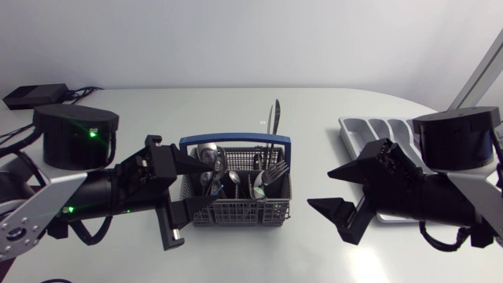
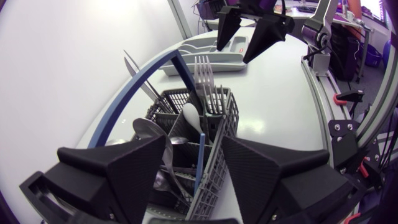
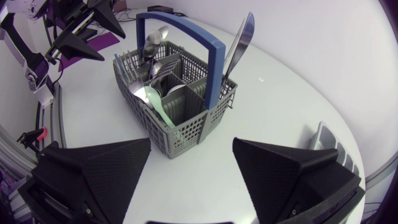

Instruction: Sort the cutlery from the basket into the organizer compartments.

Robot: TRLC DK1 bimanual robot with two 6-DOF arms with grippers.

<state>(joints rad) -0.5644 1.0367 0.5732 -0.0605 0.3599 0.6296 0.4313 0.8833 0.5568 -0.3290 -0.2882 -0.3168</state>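
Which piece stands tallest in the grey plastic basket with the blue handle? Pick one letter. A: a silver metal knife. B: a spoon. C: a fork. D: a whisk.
A: the silver metal knife stands upright at the back of the grey plastic basket, its tip rising above the blue handle and every other piece.

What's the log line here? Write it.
left gripper open at basket | right gripper open beside basket | cutlery in basket | organizer near right gripper

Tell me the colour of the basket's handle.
Blue. The handle arches over the grey basket, and it shows best in the right wrist view.
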